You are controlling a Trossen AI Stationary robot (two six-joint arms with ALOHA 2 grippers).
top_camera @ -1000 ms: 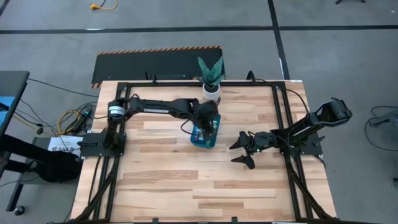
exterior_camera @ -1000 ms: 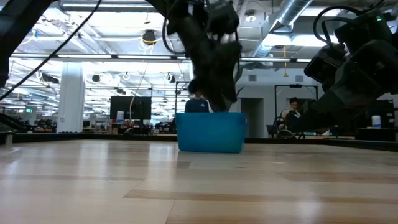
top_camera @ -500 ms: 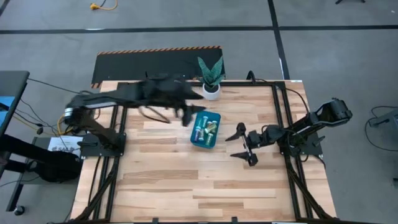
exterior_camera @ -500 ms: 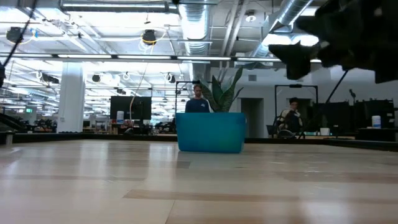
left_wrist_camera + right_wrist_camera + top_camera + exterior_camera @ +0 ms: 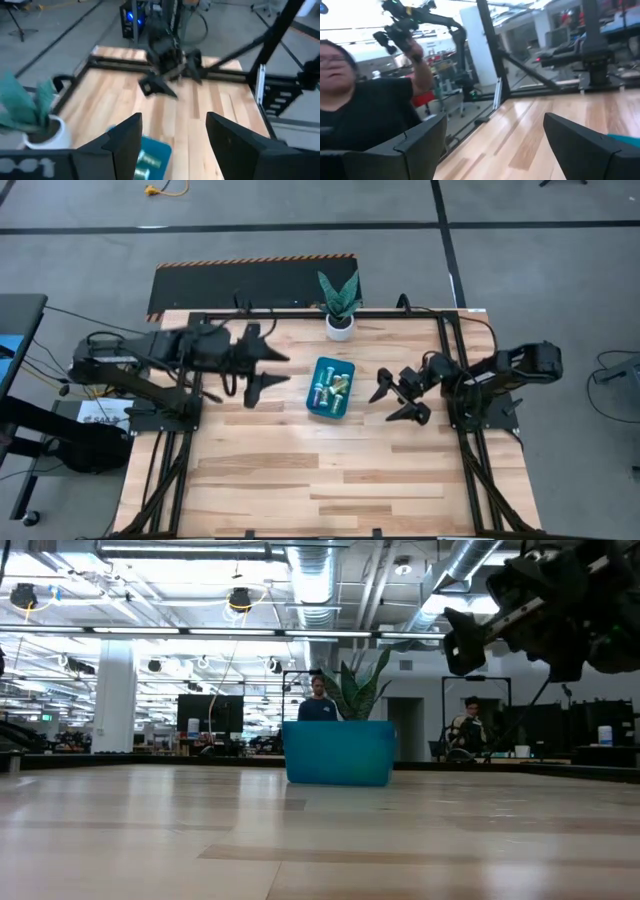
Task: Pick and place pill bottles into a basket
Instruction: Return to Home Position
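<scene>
The teal basket point(image 5: 331, 402) rests flat on the wooden table near its middle, and several pill bottles point(image 5: 329, 386) lie inside it. My left gripper point(image 5: 268, 378) hangs open in the air to the basket's left, with nothing between its fingers point(image 5: 120, 145). My right gripper point(image 5: 384, 406) stands open to the basket's right, also empty. In the low view the basket's wall point(image 5: 338, 752) and my right arm point(image 5: 540, 600) show. The left wrist view catches a corner of the basket point(image 5: 152, 150) with a bottle in it.
A white pot with a green plant point(image 5: 339, 320) stands at the table's far edge, just behind the basket. Black frame rails point(image 5: 450, 370) run along the table's sides. A person point(image 5: 360, 110) shows beyond the table in the right wrist view.
My left gripper has risen from over the basket and drawn back toward the table's left edge, its fingers tipping from downward to nearly level. My right gripper has tipped upward, rolled and shifted a little toward the far edge. The basket has kept its place.
</scene>
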